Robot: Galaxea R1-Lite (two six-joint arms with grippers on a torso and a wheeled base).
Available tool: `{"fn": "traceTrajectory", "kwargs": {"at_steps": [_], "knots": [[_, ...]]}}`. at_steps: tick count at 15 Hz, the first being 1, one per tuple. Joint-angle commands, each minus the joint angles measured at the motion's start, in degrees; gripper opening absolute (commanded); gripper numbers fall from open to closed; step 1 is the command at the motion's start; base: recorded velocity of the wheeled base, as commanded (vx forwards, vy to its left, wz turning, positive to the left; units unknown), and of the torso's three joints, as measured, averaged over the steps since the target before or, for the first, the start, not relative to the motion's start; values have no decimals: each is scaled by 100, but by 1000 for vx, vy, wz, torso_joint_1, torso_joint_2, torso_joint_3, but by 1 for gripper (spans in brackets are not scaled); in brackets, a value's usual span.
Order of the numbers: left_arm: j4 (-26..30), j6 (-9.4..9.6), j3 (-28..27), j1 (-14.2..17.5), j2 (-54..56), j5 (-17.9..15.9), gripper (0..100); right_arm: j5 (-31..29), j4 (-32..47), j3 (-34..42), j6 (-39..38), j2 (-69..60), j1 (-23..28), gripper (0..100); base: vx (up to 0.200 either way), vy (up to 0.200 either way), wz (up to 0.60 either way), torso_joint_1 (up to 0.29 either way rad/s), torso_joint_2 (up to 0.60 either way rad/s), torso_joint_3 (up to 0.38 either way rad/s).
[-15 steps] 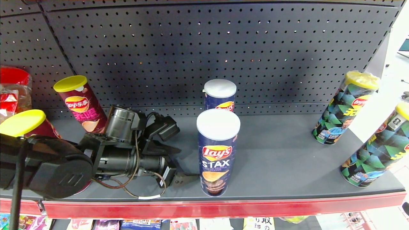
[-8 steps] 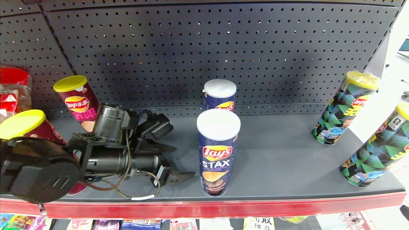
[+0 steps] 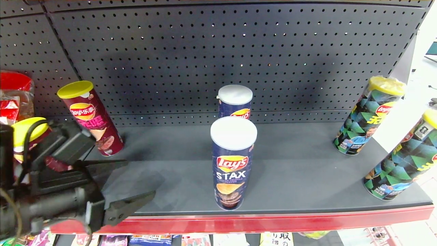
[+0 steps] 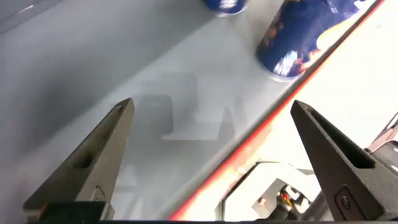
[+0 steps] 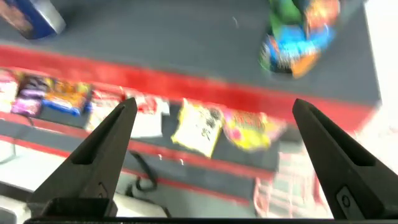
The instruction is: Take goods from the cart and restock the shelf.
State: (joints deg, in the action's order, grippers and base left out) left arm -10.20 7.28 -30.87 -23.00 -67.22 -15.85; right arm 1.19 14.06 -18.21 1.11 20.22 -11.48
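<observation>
Moved: left gripper [image 3: 140,178] drawn back from beside front blue can [image 3: 233,164] to the shelf's [image 3: 300,171] left front corner.
Left fingers [image 4: 93,165]: black, tapered, spread wide, empty.
Right gripper [image 5: 214,104]: fingers spread wide, empty.
Blue cans: two smooth tubes, flat white lids; front blue can upright mid-shelf near the red lip, rear blue can [image 3: 235,100] directly behind.
Maroon cans [image 3: 90,118]: two, yellow lids, left.
Patterned cans [image 3: 370,114]: two, yellow lids, right.
Back panel [image 3: 222,51]: grey, perforated.
</observation>
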Motion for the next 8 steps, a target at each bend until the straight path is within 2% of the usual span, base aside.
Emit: {"fn": "traceTrajectory", "kwargs": {"at_steps": [1, 2, 4, 6, 7, 8], "knots": [[1302, -350, 213, 94, 1993, 477, 100, -199, 352, -183, 3, -484, 173, 100, 0, 0, 0, 0, 0, 0], [2137, -376, 221, 94, 2740, 688, 100, -322, 642, -288, 3, -660, 375, 100, 0, 0, 0, 0, 0, 0], [3068, -438, 221, 103, 3637, 978, 100, -348, 1117, -402, 3, -941, 718, 100, 0, 0, 0, 0, 0, 0], [3560, -622, 371, 191, 4472, 1532, 100, -348, 1416, -358, 3, -1205, 1025, 100, 0, 0, 0, 0, 0, 0], [3727, -649, 441, 288, 4788, 1734, 100, -348, 1451, -279, 21, -1337, 1184, 100, 0, 0, 0, 0, 0, 0], [3965, -728, 485, 560, 5149, 1936, 100, -348, 1460, -191, 30, -1425, 1421, 100, 0, 0, 0, 0, 0, 0]]}}
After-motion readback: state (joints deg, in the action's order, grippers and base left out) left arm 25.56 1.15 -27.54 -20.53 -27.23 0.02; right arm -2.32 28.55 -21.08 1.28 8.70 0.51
